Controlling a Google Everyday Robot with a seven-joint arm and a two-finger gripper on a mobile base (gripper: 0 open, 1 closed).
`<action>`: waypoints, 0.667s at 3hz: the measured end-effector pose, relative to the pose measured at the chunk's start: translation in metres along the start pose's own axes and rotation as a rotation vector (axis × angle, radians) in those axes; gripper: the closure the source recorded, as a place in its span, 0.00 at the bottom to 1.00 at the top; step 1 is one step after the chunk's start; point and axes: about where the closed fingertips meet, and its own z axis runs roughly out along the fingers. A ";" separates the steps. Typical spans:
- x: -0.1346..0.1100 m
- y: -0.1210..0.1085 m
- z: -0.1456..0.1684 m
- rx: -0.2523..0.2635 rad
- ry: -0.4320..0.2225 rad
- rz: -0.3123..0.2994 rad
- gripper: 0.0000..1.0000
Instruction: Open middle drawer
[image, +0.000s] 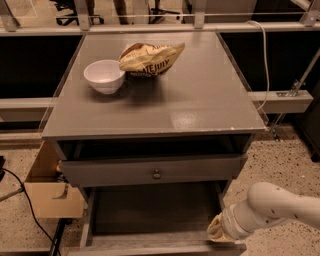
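arm (280, 207): white, enters from the right edge, slanting down-left
gripper (216, 234): at arm's tip, low right in view
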 end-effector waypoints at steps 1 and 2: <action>0.011 0.002 0.007 0.073 -0.072 -0.036 1.00; 0.018 -0.001 0.018 0.102 -0.127 -0.065 1.00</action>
